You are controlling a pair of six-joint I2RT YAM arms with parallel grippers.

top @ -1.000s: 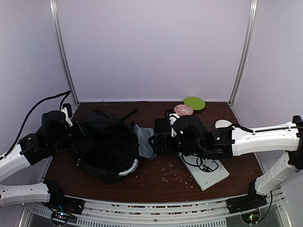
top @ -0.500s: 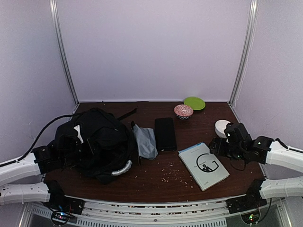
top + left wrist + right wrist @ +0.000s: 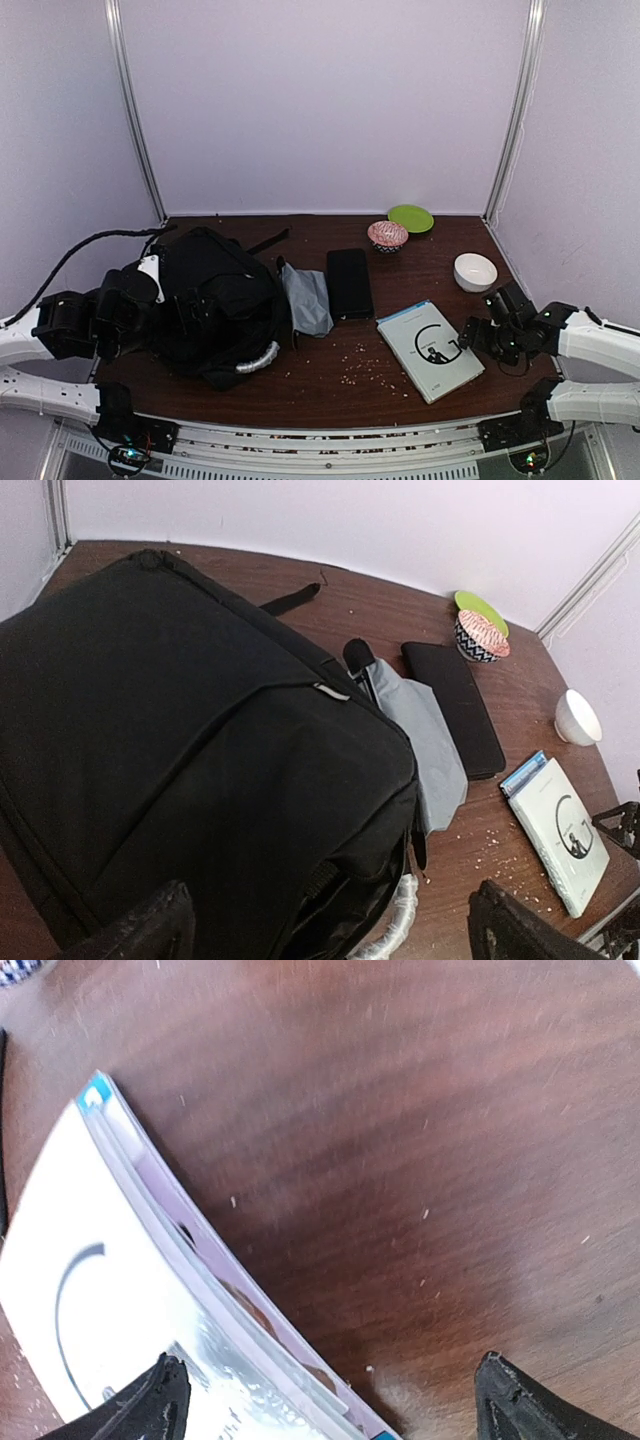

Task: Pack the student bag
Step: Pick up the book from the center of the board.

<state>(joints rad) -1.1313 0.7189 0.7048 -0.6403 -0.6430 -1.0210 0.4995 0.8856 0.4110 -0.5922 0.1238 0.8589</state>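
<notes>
The student bag [image 3: 215,300], large, black and soft, lies at the table's left with its silvery handle [image 3: 258,358] toward the front. The left wrist view looks down on the student bag [image 3: 200,750]. My left gripper [image 3: 160,300] hovers over the bag's left side, and the left gripper [image 3: 330,930] is open with nothing between its fingers. My right gripper [image 3: 476,335] sits low at the right edge of a white book [image 3: 430,350]. In the right wrist view the right gripper [image 3: 330,1400] is open, straddling the edge of the book [image 3: 90,1290] and bare table.
A grey pouch [image 3: 308,298] and a flat black case [image 3: 350,283] lie side by side right of the bag. A patterned bowl [image 3: 387,235] and green plate [image 3: 410,217] stand at the back, a white bowl [image 3: 474,271] at the right. Crumbs dot the front.
My left gripper has opened off the bag and drawn back left. My right arm left the black case, swung to the right side and dropped to the book's right edge.
</notes>
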